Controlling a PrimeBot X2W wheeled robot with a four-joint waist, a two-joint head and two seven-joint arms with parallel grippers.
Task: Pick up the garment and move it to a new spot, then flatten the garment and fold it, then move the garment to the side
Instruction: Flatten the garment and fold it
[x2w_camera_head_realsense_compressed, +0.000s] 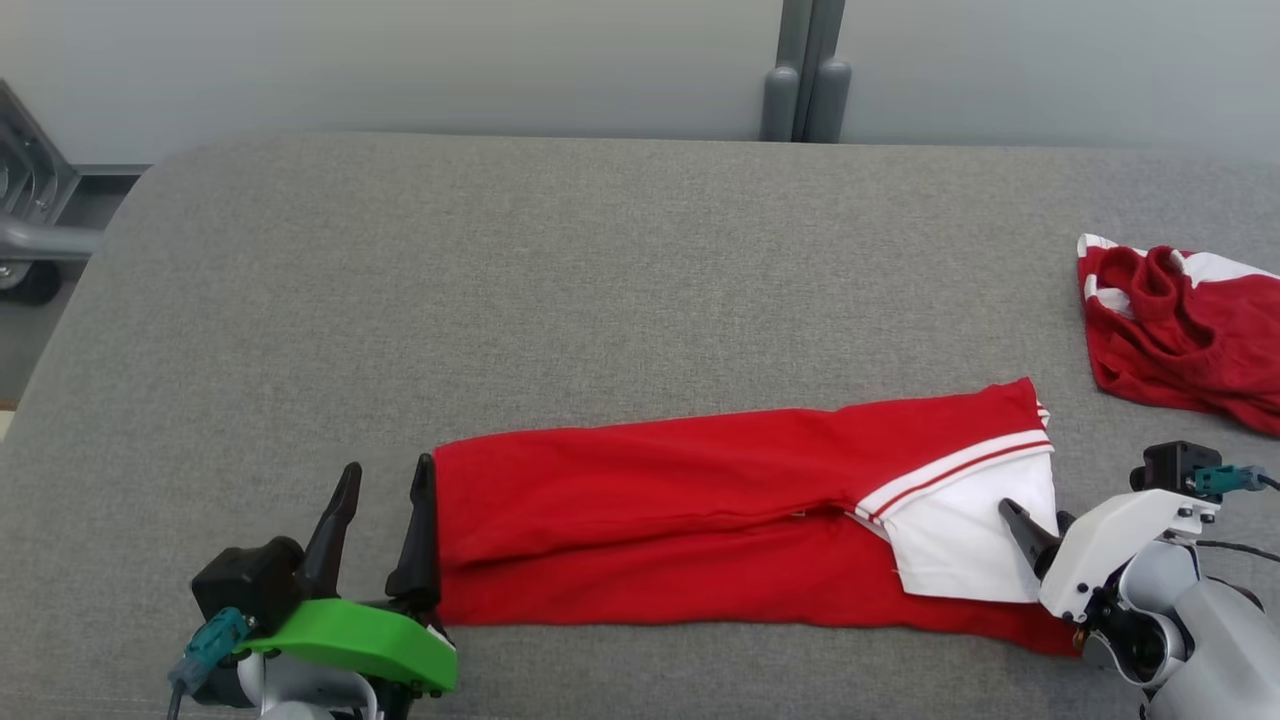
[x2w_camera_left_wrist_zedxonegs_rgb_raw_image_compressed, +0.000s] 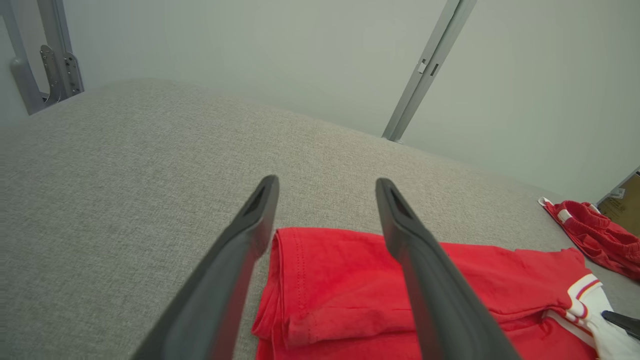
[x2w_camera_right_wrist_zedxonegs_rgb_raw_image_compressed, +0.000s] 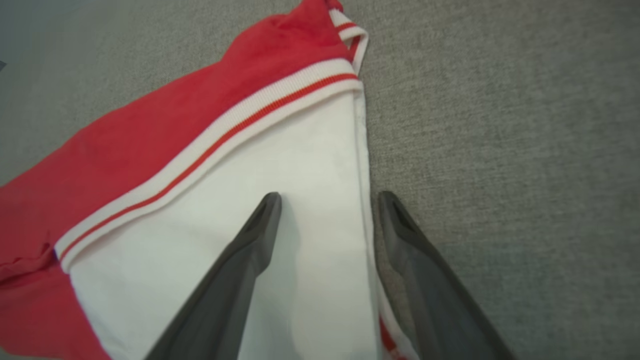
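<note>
The garment (x2w_camera_head_realsense_compressed: 680, 500) is red with a white, red-striped panel at its right end. It lies folded into a long flat strip on the grey padded table (x2w_camera_head_realsense_compressed: 500, 280). My left gripper (x2w_camera_head_realsense_compressed: 388, 470) stands open at the strip's left end. In the left wrist view its jaws (x2w_camera_left_wrist_zedxonegs_rgb_raw_image_compressed: 325, 182) straddle the hem of the garment (x2w_camera_left_wrist_zedxonegs_rgb_raw_image_compressed: 340, 280), one finger over grey, one over red. My right gripper (x2w_camera_head_realsense_compressed: 1035, 515) is open at the right end. In the right wrist view it (x2w_camera_right_wrist_zedxonegs_rgb_raw_image_compressed: 327, 197) straddles the white panel's edge (x2w_camera_right_wrist_zedxonegs_rgb_raw_image_compressed: 300, 150). Nothing is held.
A second crumpled red and white cloth (x2w_camera_head_realsense_compressed: 1180, 330) lies at the table's far right. A grey post (x2w_camera_head_realsense_compressed: 805, 70) stands behind the table and a metal frame (x2w_camera_head_realsense_compressed: 30, 200) at its left. A cardboard box (x2w_camera_left_wrist_zedxonegs_rgb_raw_image_compressed: 625, 200) shows beyond the right edge.
</note>
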